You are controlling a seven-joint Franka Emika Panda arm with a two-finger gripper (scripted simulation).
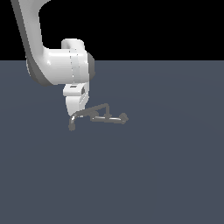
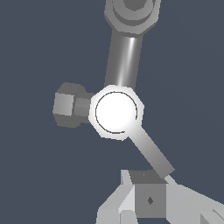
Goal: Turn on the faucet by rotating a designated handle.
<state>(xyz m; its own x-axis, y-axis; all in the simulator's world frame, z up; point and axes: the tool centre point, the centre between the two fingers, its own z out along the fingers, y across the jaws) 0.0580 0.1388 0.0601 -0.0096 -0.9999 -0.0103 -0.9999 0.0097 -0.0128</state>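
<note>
- The faucet (image 1: 103, 114) stood on the flat grey floor (image 1: 166, 175), a little toward 9 o'clock of the exterior view's centre.
- Its thin curved spout (image 1: 78, 114) ran out toward 9 o'clock and drooped to a small end; the horizontal bar ended in a knob (image 1: 124, 117) at 3 o'clock.
- The white arm (image 1: 52, 65) came down from 11 o'clock, and the gripper (image 1: 73, 114) sat low over the spout end, touching or just above it; which of the two could not be told.
- In the wrist view the faucet's bright round top (image 2: 116, 112) filled the middle, with a bar reaching to a big knob (image 2: 133, 13), a short stub (image 2: 68, 105), and a spout reaching to the gripper's fingers (image 2: 127, 199).
- Whether the claw was apart or together could not be told; only pale finger parts and a grey block showed.
- The floor lay bare from 3 through 6 to 8 o'clock of the faucet, out to the exterior view's edges.
</note>
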